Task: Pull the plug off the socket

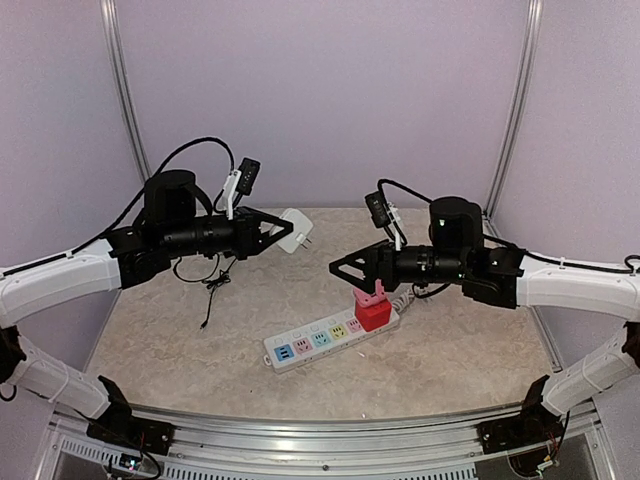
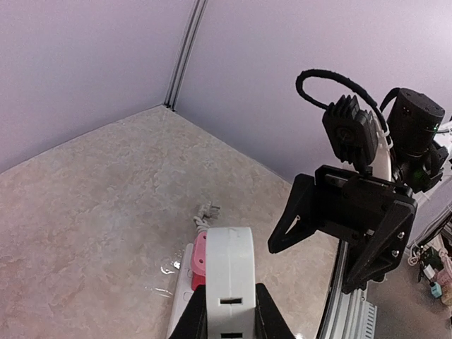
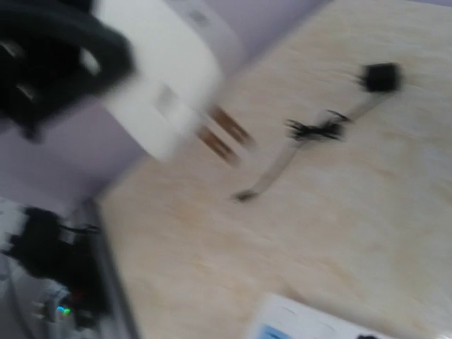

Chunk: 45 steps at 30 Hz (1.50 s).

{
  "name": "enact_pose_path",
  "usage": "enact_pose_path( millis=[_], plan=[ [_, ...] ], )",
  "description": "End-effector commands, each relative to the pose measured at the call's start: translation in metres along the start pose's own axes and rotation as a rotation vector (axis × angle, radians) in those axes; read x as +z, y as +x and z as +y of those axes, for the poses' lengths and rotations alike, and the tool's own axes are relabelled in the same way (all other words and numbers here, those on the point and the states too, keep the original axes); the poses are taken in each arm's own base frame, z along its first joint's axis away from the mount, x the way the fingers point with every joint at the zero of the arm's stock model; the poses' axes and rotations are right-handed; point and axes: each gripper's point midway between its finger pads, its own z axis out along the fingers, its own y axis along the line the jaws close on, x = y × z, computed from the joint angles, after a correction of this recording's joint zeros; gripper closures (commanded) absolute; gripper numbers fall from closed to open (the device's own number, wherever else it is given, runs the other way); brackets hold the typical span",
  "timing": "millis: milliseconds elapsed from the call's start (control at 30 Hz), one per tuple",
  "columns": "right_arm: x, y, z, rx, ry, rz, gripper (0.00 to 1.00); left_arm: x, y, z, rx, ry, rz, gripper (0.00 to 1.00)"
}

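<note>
My left gripper [image 1: 283,232] is shut on a white plug block [image 1: 296,229] and holds it in the air, prongs pointing right, well away from the socket. The wrist view shows the block [image 2: 229,279] between my fingers [image 2: 189,321]. The socket, a long white power strip [image 1: 325,338] with pastel outlet faces, lies on the table at centre. A red and pink plug [image 1: 373,308] sits in its right end, also in the left wrist view [image 2: 198,260]. My right gripper [image 1: 338,268] hovers open and empty just left of and above it. The right wrist view is blurred and shows the white plug [image 3: 159,78] and a strip corner [image 3: 296,321].
A thin black cable [image 1: 212,285] lies on the table under the left arm, also in the right wrist view [image 3: 321,128]. The strip's own white cord and plug [image 2: 206,210] lie beyond its far end. Purple walls and metal posts [image 1: 122,80] close the back and sides.
</note>
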Motion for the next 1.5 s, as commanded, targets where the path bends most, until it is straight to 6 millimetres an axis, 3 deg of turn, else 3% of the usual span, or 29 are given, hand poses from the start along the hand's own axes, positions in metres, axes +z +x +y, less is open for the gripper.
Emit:
enact_pose_path(
  millis=[0,133,567,933,1467],
  plan=[
    [0.004,-0.014,0.030,0.084,-0.189,-0.046,0.27,0.006,0.003,-0.017,-0.019,0.046,-0.009,1.00],
    [0.008,-0.015,0.038,0.115,-0.249,-0.047,0.38,0.014,0.008,-0.023,-0.024,0.057,0.002,1.00],
    [0.020,-0.006,0.032,0.166,-0.267,-0.027,0.51,0.031,0.015,-0.035,-0.024,0.100,0.030,1.00],
    [0.023,0.001,0.017,0.187,-0.180,-0.016,0.54,0.025,0.009,-0.034,-0.012,0.083,0.011,1.00],
    [0.027,0.005,0.011,0.195,-0.164,-0.021,0.51,0.022,0.007,-0.047,0.005,0.134,0.011,1.00]
  ],
)
